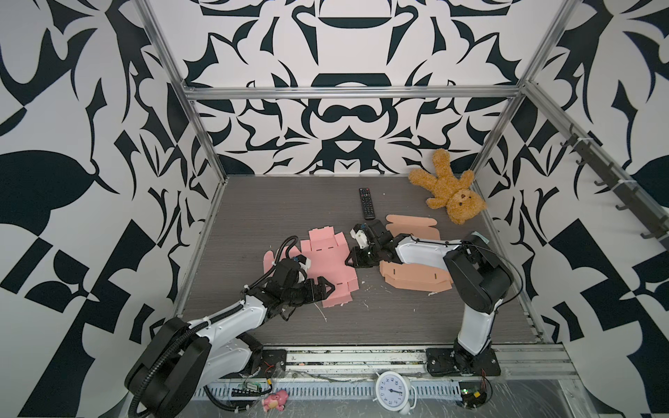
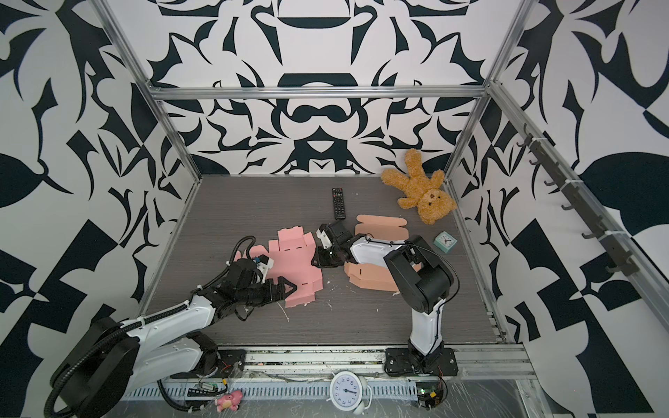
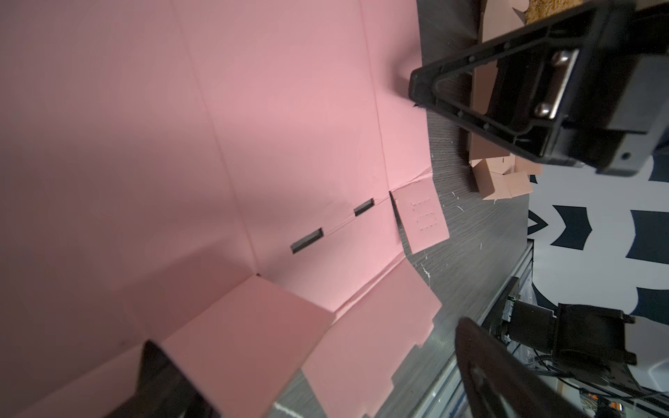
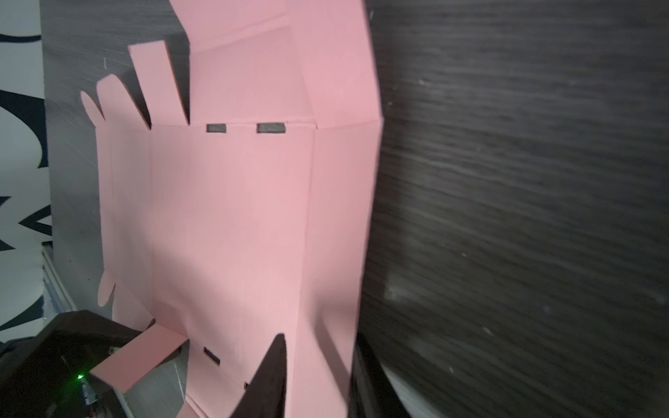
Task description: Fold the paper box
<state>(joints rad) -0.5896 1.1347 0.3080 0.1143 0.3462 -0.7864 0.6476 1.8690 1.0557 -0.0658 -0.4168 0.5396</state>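
Note:
The paper box point(image 1: 325, 258) point(image 2: 293, 264) is a flat pink die-cut sheet lying at the table's middle, with some flaps lifted. My left gripper point(image 1: 324, 292) point(image 2: 289, 289) sits low at its near edge, jaws wide open. In the left wrist view point(image 3: 307, 340) a raised corner flap lies between the fingers, untouched. My right gripper point(image 1: 353, 260) point(image 2: 318, 258) is at the sheet's right edge. In the right wrist view point(image 4: 318, 342) its jaws stand narrowly apart astride the tilted side flap point(image 4: 340, 224), with a gap still showing.
One tan cardboard blank lies under the right arm. A black remote point(image 1: 366, 203) and a teddy bear point(image 1: 452, 191) lie at the back. A small teal clock point(image 2: 445, 241) stands at the right. Paper scraps dot the near table.

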